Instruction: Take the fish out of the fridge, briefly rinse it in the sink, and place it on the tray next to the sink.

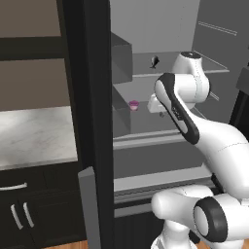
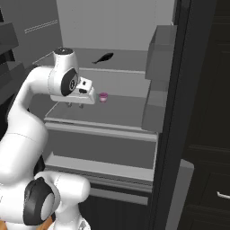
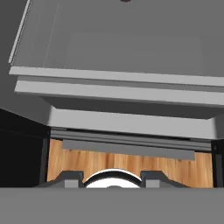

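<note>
Here, the gripper (image 2: pixel 75 106), fingers apart and empty, hangs below the fish (image 2: pixel 103 57) on the fridge (image 2: pixel 112 27) shelf; rising carelessly could strike that shelf's edge.

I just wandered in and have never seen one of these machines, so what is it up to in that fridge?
The white arm has reached into the open fridge. Its gripper hangs just above a middle shelf and holds nothing. A small dark fish lies on the shelf above, further back, untouched. A little pink-topped cup stands on the middle shelf beside the gripper. From the hand's camera you look down past the shelves to the wooden floor.
</note>
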